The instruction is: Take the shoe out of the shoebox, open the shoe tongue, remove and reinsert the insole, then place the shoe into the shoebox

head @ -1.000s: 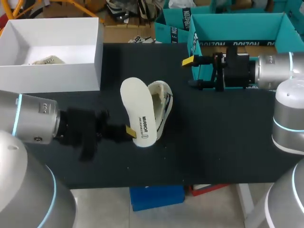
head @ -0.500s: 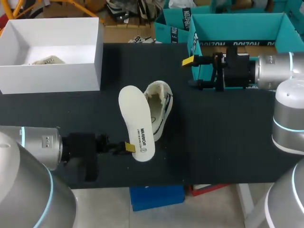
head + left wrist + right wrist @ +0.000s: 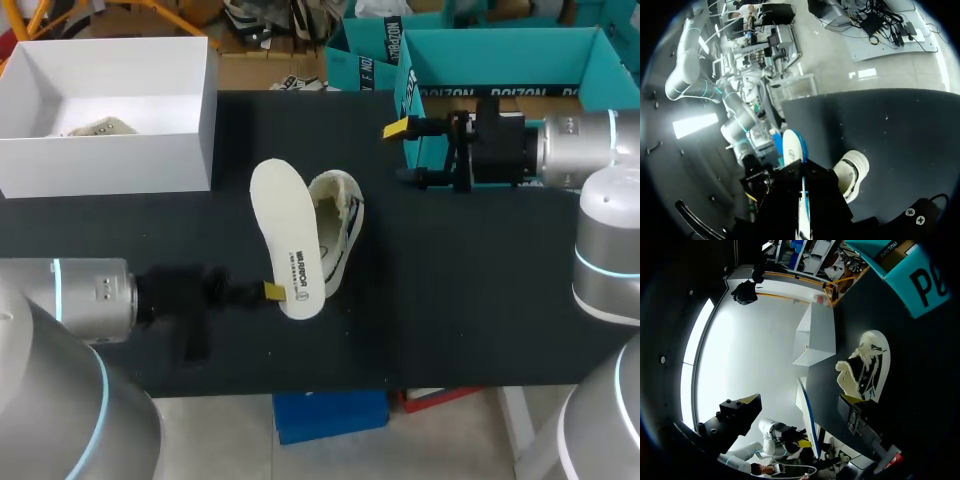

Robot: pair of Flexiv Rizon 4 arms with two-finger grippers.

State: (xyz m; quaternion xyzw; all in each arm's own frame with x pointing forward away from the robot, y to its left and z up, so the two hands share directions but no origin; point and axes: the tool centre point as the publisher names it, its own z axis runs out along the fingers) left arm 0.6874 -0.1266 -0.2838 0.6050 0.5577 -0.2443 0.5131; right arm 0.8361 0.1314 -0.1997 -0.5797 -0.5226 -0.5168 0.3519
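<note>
Shoe (image 3: 338,225) is out at frame centre, its insole (image 3: 287,240) pinched in the left claw (image 3: 270,291), right claw (image 3: 402,152) wide upper right; reinserting and boxing remain.

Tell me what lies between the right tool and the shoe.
Nothing: the head view shows only bare black table between the right tool and the shoe.
</note>
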